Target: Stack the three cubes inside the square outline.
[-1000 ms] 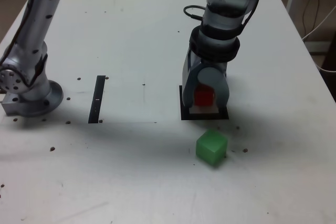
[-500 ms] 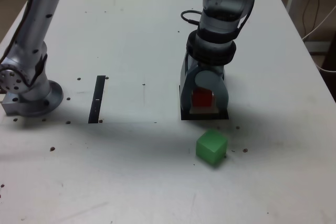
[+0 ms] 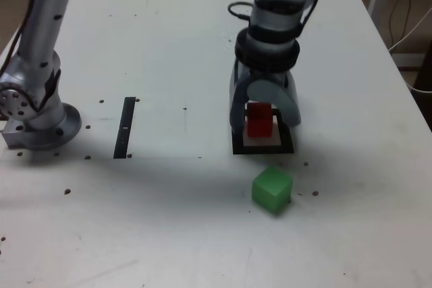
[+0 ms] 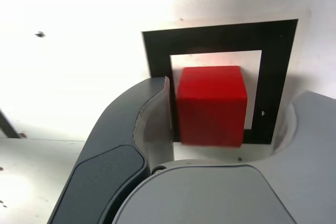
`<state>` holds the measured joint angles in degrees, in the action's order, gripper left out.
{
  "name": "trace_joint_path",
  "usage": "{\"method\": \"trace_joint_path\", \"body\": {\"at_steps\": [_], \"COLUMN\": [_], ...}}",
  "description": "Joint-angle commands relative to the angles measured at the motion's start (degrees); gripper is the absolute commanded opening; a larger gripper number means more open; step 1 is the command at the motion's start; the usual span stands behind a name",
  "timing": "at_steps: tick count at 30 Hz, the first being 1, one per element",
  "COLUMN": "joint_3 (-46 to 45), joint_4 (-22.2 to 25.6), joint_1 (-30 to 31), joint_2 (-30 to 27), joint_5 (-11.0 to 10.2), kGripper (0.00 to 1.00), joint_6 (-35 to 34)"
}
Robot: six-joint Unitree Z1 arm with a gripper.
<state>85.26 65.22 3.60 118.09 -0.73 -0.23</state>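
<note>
Currently, the red solid-coloured cube [image 4: 211,106] is seen within the flat black square outline with a white centre [image 4: 278,77], and its red upper face is left exposed. The grey two-fingered gripper [image 3: 265,124] is spread open around the red cube, with one finger on either side. One finger is placed much closer to the cube than the other (whether that nearer one is touched by the cube cannot be told).

Outside the outline, the green solid-coloured cube [image 3: 272,189] is set on the white, speckled tabletop [image 3: 175,220], just below the frame in the exterior view and turned with a corner towards the camera. Towards the exterior view's left, well apart from both cubes, a thin straight black strip [image 3: 124,128] is laid flat.
</note>
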Motion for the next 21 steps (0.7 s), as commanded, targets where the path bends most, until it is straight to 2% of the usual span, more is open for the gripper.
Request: {"method": "trace_joint_path", "body": {"at_steps": [1, 11, 21], "joint_3": [-0.01, 0.3, 0.47], "joint_4": [0.81, 4.18, 5.62], "joint_1": [-0.09, -1.53, -7.61], "joint_2": [-1.31, -4.66, -5.41], "joint_5": [-0.63, -3.46, -4.22], "kGripper": [0.99, 1.0, 1.0], "joint_6": [-0.3, -0.59, 3.47]}}
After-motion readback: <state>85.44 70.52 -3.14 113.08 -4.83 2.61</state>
